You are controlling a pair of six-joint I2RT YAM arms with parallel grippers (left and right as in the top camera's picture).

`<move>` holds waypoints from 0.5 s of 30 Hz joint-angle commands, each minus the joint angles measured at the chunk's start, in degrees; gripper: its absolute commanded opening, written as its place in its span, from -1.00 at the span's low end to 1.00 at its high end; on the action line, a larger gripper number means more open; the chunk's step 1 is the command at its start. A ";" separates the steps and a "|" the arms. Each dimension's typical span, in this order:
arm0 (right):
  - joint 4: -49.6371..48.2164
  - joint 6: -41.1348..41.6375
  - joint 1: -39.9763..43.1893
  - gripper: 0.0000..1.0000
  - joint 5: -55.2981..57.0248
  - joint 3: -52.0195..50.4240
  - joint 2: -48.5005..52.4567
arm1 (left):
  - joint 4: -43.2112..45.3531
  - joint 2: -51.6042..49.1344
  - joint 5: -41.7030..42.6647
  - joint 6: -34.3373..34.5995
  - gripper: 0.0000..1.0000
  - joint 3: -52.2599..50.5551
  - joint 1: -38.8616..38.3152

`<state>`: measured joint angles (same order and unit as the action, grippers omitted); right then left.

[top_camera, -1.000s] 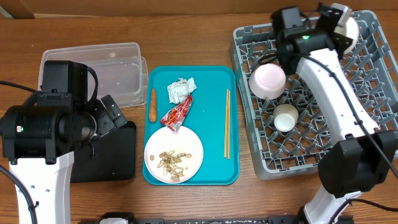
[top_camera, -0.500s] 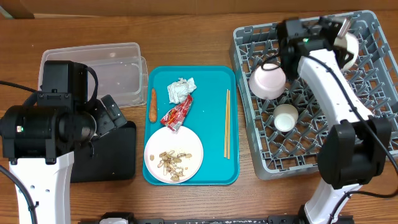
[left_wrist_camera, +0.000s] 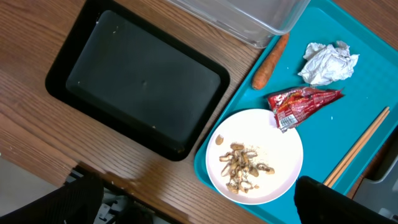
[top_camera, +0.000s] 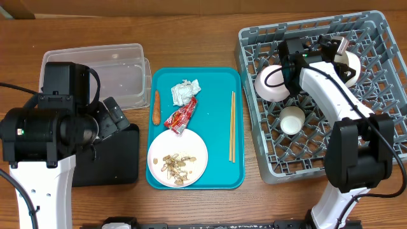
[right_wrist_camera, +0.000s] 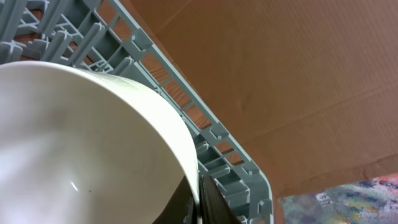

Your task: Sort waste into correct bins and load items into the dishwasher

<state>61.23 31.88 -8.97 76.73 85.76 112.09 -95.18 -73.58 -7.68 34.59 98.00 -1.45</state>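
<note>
the white bowl (top_camera: 351,67) is held on edge by the right hand (top_camera: 342,52). in the right wrist view its rim appears pinched between narrowly set fingers (right_wrist_camera: 210,202). the bowl is placed at the 1 o'clock corner of the dish rack (top_camera: 318,166), close to the rack's far wall. it lies at 5 o'clock of the hand and touches it, with the hollow turned toward the wrist camera.

the main risk is judged to be a release before the bowl is seated between pegs. it could then tip or roll toward 9 o'clock, where the pink bowl (top_camera: 272,83) is lodged, or toward the small cup (top_camera: 292,119) at 7 o'clock. whether the lower edge is resting on the lattice cannot be told. the bowl could also be dragged up by a finger inside the rim when the hand is withdrawn, and little room is left by the far wall.

the left hand (left_wrist_camera: 202,202) is held wide with nothing in it, near the black tray (left_wrist_camera: 143,81) and the plate (left_wrist_camera: 280,134). the napkin (top_camera: 185,92), wrapper (top_camera: 180,117), carrot (top_camera: 156,107) and chopsticks (top_camera: 232,126) are seen on the teal tray (top_camera: 216,83) at 9 o'clock of the rack, not yet sorted.
</note>
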 commanded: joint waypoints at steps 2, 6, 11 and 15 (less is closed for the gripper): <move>0.61 0.72 0.42 -0.92 0.70 -0.26 0.02 | 0.00 -0.26 -0.61 0.28 0.99 0.63 0.31; 2.21 0.76 0.31 -0.92 -0.37 -0.26 0.02 | -0.02 -0.26 -0.61 0.28 0.99 0.63 0.31; 3.61 0.76 -0.55 -0.92 -0.79 -0.26 0.02 | 0.00 -0.26 -0.61 0.28 0.99 0.63 0.31; 4.09 0.72 -2.78 -0.88 -0.98 -0.26 0.02 | -0.02 -0.26 -0.61 0.28 1.00 0.63 0.31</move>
<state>65.36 31.92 -9.80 75.77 85.76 112.09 -95.18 -73.58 -7.66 34.59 98.00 -1.45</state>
